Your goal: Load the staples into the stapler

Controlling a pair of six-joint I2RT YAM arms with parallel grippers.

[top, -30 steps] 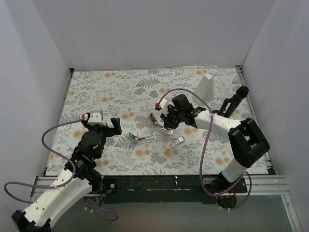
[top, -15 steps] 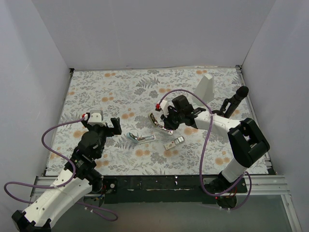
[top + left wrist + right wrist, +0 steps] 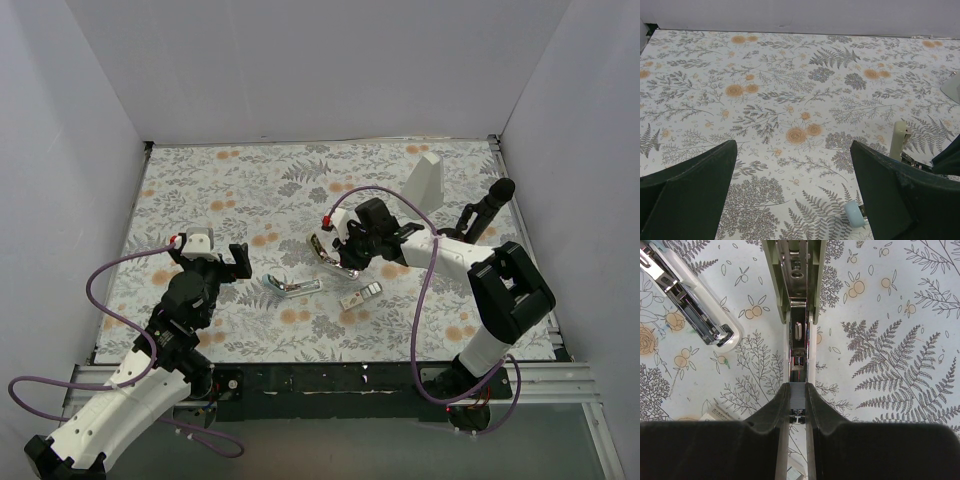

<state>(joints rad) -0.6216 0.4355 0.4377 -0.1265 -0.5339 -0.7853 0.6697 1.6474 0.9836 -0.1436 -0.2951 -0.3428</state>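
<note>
A table (image 3: 190, 190) covered in floral-print paper, seen from above. The right gripper (image 3: 797, 390) sits near the middle of the table. Its fingers are almost closed, pinching a thin grey strip of staples (image 3: 797, 399). The strip lines up with the open metal channel of an olive stapler (image 3: 813, 270) that lies just beyond the fingertips. The light blue stapler (image 3: 293, 288) lies open on the table, just left of and nearer than that gripper, touching neither arm. The small cream staple box (image 3: 360, 296) lies just right of it. The left gripper (image 3: 792, 146) is on the left side of the table, jaws spread wide and holding nothing. A tall white wedge block (image 3: 427, 180) stands far right.
</note>
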